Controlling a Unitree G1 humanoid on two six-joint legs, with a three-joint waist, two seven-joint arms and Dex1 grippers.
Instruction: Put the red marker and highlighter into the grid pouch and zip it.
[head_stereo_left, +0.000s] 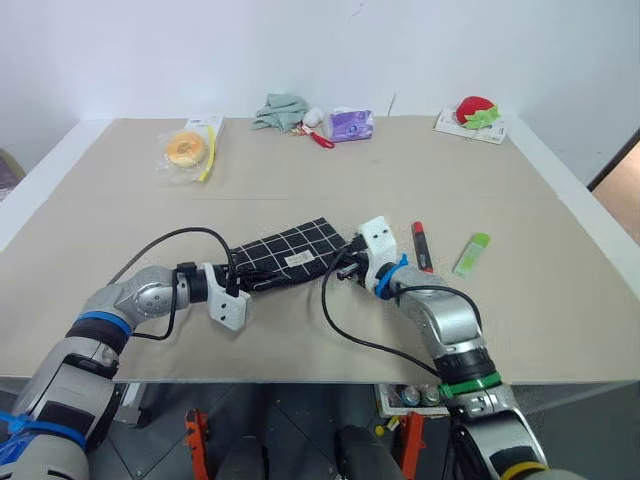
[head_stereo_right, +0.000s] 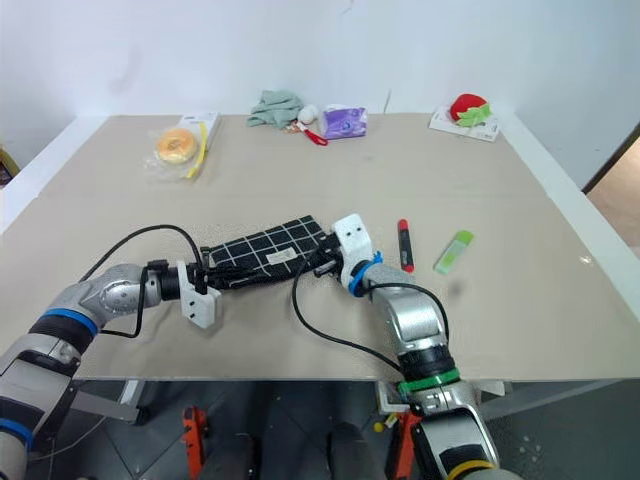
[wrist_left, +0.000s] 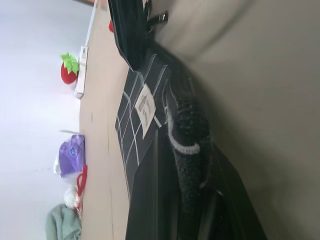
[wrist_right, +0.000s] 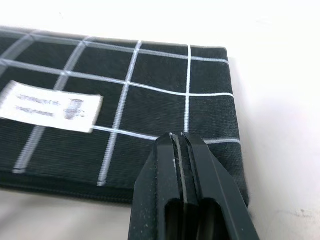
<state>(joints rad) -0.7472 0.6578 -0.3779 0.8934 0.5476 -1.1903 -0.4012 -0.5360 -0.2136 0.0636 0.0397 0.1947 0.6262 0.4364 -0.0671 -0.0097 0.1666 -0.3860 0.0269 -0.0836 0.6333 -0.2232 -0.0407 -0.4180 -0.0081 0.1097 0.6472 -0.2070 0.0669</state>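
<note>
Grid pouch (head_stereo_left: 290, 256) lies flat on the bench (head_stereo_left: 330, 170), long axis running from the left hand (head_stereo_left: 238, 285) up and across to the right hand (head_stereo_left: 352, 268), one hand at each short end. Left hand clenched on the pouch's near-left end; the left wrist view shows fabric pinched between its padded fingers. Right hand shut at the opposite end, its fingers (wrist_right: 181, 172) pressed together over the corner by the zipper edge; whether they pinch the pull or only fabric cannot be told. Red marker (head_stereo_left: 422, 245) lies just beyond the right hand, away from the pouch, its axis pointing across the bench's depth; highlighter (head_stereo_left: 471, 254) sits farther out on the same side, tilted. Both are outside the pouch, and the right arm is clearly nearer them. Pouch: soft woven black cloth, white grid lines, small white label, limp and thin. Marker: slim, hard, black barrel with red ends, likely to roll. Highlighter: chunky lime plastic with a paler cap.
</note>
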